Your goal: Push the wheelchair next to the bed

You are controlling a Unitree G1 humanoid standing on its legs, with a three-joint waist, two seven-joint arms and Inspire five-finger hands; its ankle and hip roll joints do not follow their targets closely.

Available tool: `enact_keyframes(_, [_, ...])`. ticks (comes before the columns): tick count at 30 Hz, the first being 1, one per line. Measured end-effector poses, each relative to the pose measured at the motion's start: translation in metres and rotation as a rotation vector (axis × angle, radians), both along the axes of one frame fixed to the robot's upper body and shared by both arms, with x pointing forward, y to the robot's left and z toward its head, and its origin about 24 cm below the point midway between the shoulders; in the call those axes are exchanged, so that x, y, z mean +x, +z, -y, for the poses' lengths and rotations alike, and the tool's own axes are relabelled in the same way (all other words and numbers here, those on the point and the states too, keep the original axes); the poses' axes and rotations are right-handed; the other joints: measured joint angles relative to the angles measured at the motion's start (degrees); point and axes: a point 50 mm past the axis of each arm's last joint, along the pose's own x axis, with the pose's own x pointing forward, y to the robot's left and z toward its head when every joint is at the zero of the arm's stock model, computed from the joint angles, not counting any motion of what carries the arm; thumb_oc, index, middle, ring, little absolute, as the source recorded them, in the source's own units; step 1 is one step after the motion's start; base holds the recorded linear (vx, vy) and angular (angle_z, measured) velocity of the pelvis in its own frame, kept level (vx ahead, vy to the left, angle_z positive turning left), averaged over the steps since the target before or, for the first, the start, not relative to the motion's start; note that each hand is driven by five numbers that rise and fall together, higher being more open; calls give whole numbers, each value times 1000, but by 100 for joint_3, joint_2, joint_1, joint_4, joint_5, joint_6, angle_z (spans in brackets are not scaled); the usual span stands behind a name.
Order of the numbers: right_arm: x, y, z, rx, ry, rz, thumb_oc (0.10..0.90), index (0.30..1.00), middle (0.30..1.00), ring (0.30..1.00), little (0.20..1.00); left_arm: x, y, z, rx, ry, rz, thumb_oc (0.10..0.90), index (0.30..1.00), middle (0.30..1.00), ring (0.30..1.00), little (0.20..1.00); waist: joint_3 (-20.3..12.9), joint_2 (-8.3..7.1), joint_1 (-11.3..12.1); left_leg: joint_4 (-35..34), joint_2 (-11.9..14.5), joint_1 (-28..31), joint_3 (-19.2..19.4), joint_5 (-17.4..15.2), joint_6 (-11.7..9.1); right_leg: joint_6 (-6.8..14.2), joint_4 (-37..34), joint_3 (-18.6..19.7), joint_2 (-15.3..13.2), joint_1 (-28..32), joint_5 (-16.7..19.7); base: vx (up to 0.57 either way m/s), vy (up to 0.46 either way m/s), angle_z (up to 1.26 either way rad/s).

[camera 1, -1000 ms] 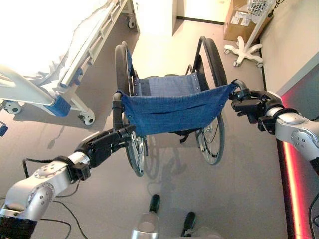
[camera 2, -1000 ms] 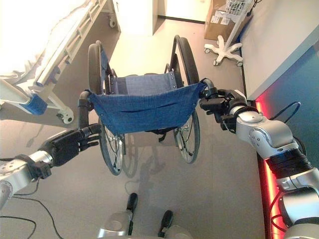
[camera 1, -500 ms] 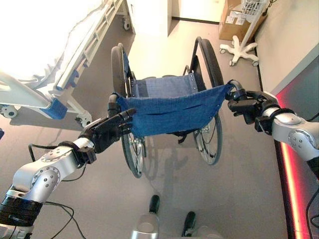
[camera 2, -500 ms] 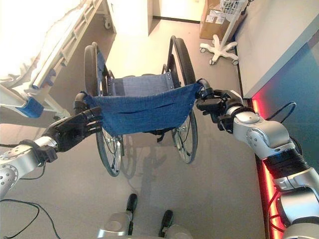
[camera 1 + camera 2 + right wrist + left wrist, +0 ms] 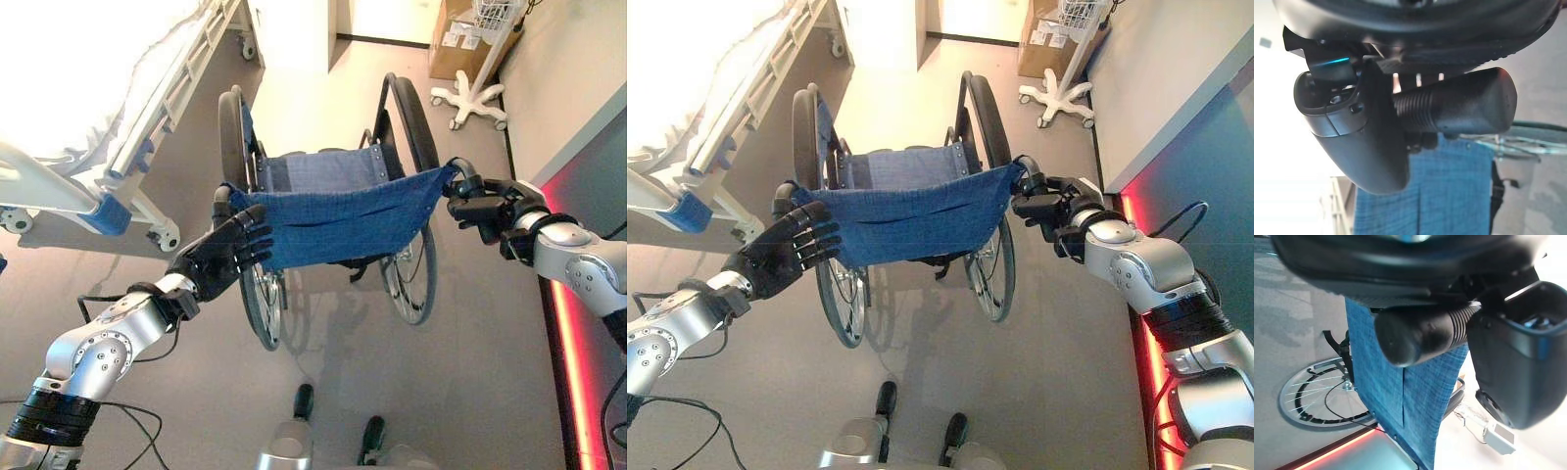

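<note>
Left eye view: wheelchair stands near the bed. Right hand clamps its push handle; left hand, fingers spread, should wrap the other handle before pushing evenly.

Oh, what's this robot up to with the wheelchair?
It stands behind a wheelchair with a blue cloth back, getting ready to push it toward the bed on its left. Its right hand is curled round the right push handle. Its left hand is at the left push handle with fingers spread, not yet gripping. The chair sits apart from the bed, with open floor between them.
</note>
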Motion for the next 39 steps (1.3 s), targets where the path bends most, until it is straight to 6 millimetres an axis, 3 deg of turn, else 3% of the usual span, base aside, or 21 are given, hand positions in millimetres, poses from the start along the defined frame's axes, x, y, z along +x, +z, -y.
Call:
enact_keyframes(28, [-4,-10,-2,6,2,-25,400,300,300,300,300,1,2,-1,-2,11,26,400,300,300,300,300,71,-227,18,85,15,82,31,0,-1,-10,-1,66,47,101,-6,55,-86,0])
enact_keyframes(30, [-3,-12,-5,16,11,-27,400,300,300,300,300,1,7,-5,19,18,35,400,300,300,300,300,116,-333,30,314,25,-33,69,-25,-38,-49,29,114,57,79,-32,75,-248,-3])
enact_keyframes(32, [-1,-14,-10,32,19,-27,400,300,300,300,300,1,11,-10,25,35,48,400,300,300,300,300,186,-463,60,836,38,-248,67,-136,-200,-145,235,133,52,-59,-162,81,-210,-8])
enact_keyframes(33, [1,-14,-16,48,32,-21,400,300,300,300,300,1,18,-16,39,55,71,400,300,300,300,300,292,-670,121,1890,9,-806,35,-223,-318,-332,676,280,-50,-319,-379,154,-179,-20])
enact_keyframes(34, [1,-16,-19,54,41,-27,400,300,300,300,300,1,21,-21,57,66,75,400,300,300,300,300,363,-765,210,2717,8,-1162,19,-223,-317,-340,859,383,-30,-351,-456,230,-161,-37])
enact_keyframes(36, [-1,-27,-24,72,51,-63,400,300,300,300,300,-2,14,-26,61,84,44,400,300,300,300,300,398,-748,362,3546,100,-1344,-15,-222,-316,-351,1096,573,37,-245,-615,215,-48,-30])
enact_keyframes(39, [-7,-34,-26,69,66,-81,400,300,300,300,300,-12,5,-30,57,77,19,400,300,300,300,300,412,-698,400,3693,68,-1401,-229,-333,-378,-426,1013,702,130,12,-632,349,13,-4])
